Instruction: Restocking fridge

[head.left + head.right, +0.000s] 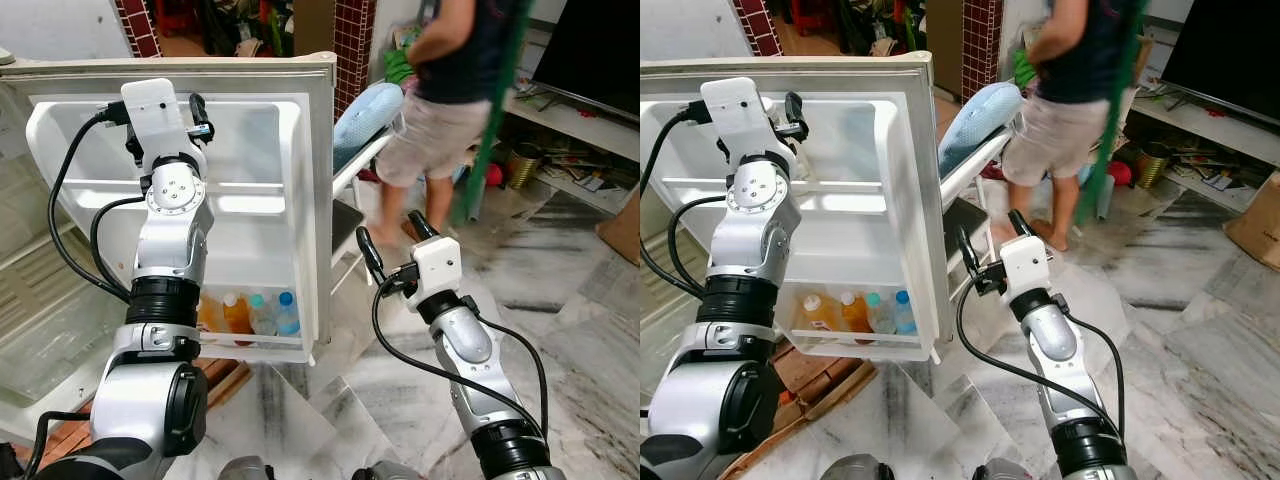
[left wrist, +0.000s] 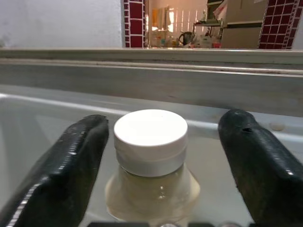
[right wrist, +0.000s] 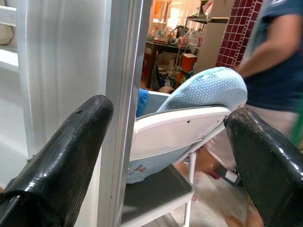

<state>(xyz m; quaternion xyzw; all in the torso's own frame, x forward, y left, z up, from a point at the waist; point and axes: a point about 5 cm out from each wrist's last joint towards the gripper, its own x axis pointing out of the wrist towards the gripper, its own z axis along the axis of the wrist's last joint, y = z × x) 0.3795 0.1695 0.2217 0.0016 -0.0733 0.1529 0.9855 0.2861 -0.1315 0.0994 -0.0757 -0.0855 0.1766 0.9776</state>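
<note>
The left gripper (image 2: 161, 165) stood high in the open fridge door (image 1: 300, 200), its two black fingers (image 2: 66, 165) spread wide on either side of a bottle (image 2: 151, 161). There was a visible gap on each side of the cap, so the fingers were not yet closed on it. The bottle sat in the door's upper shelf (image 1: 240, 192), just under the door's top edge. It had a white screw cap (image 2: 150, 135) above a sloping shoulder, with pale cream liquid showing through the wall.

Handling, as a judgement: the bottle looked like thin clear plastic, full or nearly full, so moderately heavy for its size. The wall would likely give under a hard squeeze, and the smooth shoulder would let pads slide upward. The cap was the stiffest part, but the straight body below the shoulder would probably give a surer hold. How much of the body was reachable behind the shelf rail could not be told.

The right gripper (image 1: 395, 240) hung low beside the door's outer edge, fingers apart and holding nothing, pointed toward a chair with a blue cushion (image 3: 208, 92).

Four more bottles (image 1: 248, 314), with orange, green and blue caps, stood in the bottom door shelf (image 1: 260, 345). A person (image 1: 450, 90) stood behind the chair on the marble floor (image 1: 580, 340).
</note>
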